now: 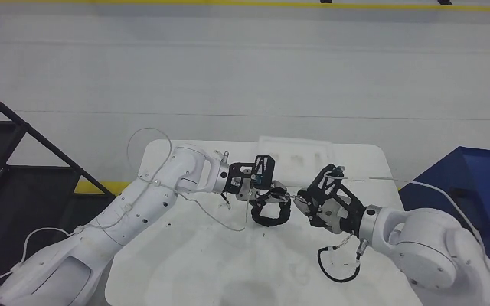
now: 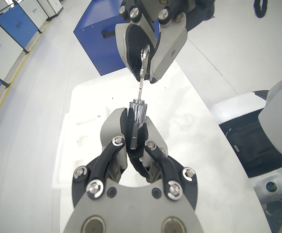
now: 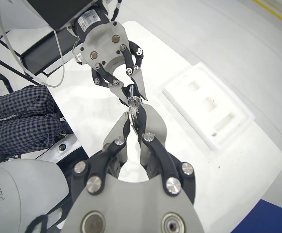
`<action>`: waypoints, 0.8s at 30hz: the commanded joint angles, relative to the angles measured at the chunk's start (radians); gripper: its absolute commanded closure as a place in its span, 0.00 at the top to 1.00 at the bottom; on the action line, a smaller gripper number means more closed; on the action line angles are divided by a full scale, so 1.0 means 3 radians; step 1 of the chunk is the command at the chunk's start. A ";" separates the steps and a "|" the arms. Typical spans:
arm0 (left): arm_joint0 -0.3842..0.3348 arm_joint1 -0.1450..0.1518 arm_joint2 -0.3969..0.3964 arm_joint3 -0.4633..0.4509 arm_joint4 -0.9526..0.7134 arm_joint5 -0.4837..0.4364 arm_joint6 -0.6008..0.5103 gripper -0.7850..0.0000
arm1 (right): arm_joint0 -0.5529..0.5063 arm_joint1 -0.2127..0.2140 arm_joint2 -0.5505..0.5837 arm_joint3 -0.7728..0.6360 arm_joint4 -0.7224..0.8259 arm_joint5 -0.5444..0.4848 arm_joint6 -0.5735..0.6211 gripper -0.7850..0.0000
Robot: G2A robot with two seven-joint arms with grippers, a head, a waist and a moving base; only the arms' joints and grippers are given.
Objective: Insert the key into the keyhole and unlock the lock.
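Clamping the chrome lock [image 2: 138,110] between its pads, the left gripper [image 2: 136,118] holds it above the white table [image 2: 193,136], with the keyhole end facing the right gripper [image 2: 145,77]. That gripper is closed on the key [image 2: 142,66]. The key's blade tip meets the lock's end face, but how deep it sits cannot be told. A white printed label [image 3: 89,18] sits on the left arm's black wrist housing. Farther off, a white foam tray [image 3: 211,110] lies on the table. Beyond it, a blue cabinet [image 2: 99,35] stands on the grey floor [image 1: 245,69], which bears a yellow line [image 1: 98,186].
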 commanded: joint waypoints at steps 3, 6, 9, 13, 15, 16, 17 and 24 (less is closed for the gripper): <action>0.0039 -0.0002 -0.0046 -0.0020 0.0054 0.0000 0.0027 0.00 | -0.0008 0.0006 0.0031 0.0013 0.0031 -0.0039 0.0019 0.00; 0.0068 -0.0003 -0.0086 -0.0041 0.0092 0.0025 0.0050 0.00 | -0.0031 0.0008 0.0067 0.0031 0.0092 -0.0039 -0.0002 0.00; 0.0101 -0.0003 -0.0121 -0.0058 0.0130 0.0028 0.0074 0.00 | -0.0049 0.0013 0.0105 0.0049 0.0161 -0.0071 -0.0010 0.00; 0.0143 -0.0009 -0.0161 -0.0070 0.0153 0.0021 0.0150 0.00 | -0.0063 0.0017 0.0135 0.0071 0.0237 -0.0130 -0.0025 0.36; 0.0160 -0.0012 -0.0189 -0.0058 0.0172 0.0035 0.0189 0.00 | -0.0063 0.0020 0.0149 0.0098 0.0264 -0.0178 -0.0033 0.48; 0.0172 -0.0012 -0.0205 -0.0055 0.0174 0.0044 0.0215 0.00 | -0.0065 0.0021 0.0161 0.0116 0.0287 -0.0209 -0.0054 0.58; 0.0186 -0.0013 -0.0221 -0.0054 0.0174 0.0050 0.0247 0.00 | -0.0070 0.0023 0.0178 0.0140 0.0310 -0.0242 -0.0077 0.60; 0.0285 -0.0007 -0.0348 -0.0072 0.0233 0.0078 0.0427 0.00 | -0.0151 0.0037 0.0293 0.0335 0.0360 -0.0647 -0.0348 0.54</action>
